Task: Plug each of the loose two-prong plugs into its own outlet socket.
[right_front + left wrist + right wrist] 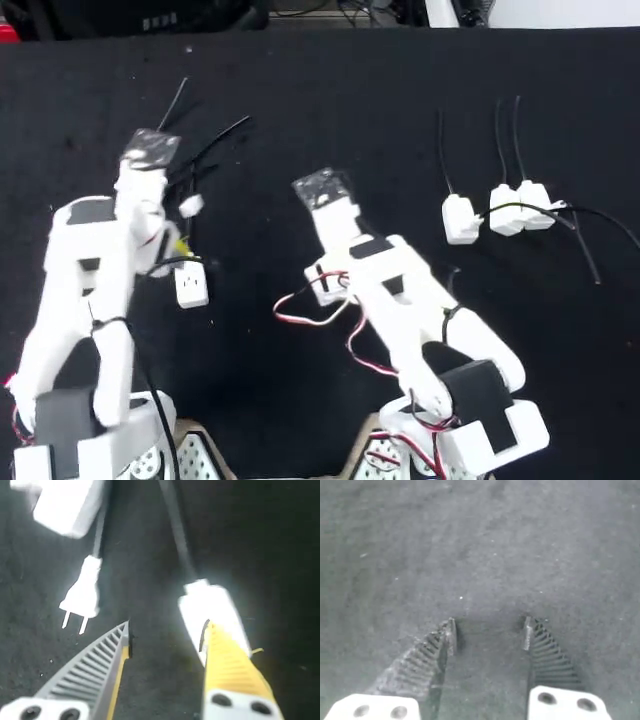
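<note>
Left wrist view: the left hand point(167, 635) is spread open above the black table point(280, 540). One finger overlaps the end of a white outlet socket point(210, 605), and a loose two-prong plug point(82, 592) lies near it, unplugged. In the high view, three more corded white blocks point(505, 210) sit at the frame's right. The right hand point(487, 630) rests part open on the table.
</note>
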Tool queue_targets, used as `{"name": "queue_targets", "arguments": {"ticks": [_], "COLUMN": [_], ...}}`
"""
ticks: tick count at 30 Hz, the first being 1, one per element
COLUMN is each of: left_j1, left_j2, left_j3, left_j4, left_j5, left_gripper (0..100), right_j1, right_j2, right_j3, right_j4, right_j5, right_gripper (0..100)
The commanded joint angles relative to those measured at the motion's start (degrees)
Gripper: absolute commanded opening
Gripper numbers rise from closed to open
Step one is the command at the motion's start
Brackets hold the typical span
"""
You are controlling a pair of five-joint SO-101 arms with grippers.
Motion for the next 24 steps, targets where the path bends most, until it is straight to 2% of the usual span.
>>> {"name": "queue_targets", "arguments": {"ticks": [1, 12, 14, 19, 24], "left_j1": [-3.0, -4.6, -1.7, 8.9, 16.1], "left_j2": [1.4, 3.0, 3.0, 2.5, 3.0], "left_j3": [0.8, 1.4, 2.7, 3.1, 2.9], "left_j4": [-3.3, -3.3, -3.4, -3.8, -13.0], "left_j5": [-0.5, -0.5, 0.5, 9.0, 15.7], "left_gripper": [24, 24, 24, 24, 24], "right_j1": [2.7, 2.8, 2.9, 2.9, 3.0], "right_j2": [-1.8, -2.2, -2.2, -2.2, -2.2], "right_j3": [-2.7, -2.6, -2.6, -2.6, -2.6], "right_j4": [-1.1, -0.9, -0.9, -0.9, -0.7], "right_j5": [-1.1, -1.1, -1.3, -1.4, -1.4], "right_gripper": [21.1, 21.1, 21.1, 21.1, 21.1]}}
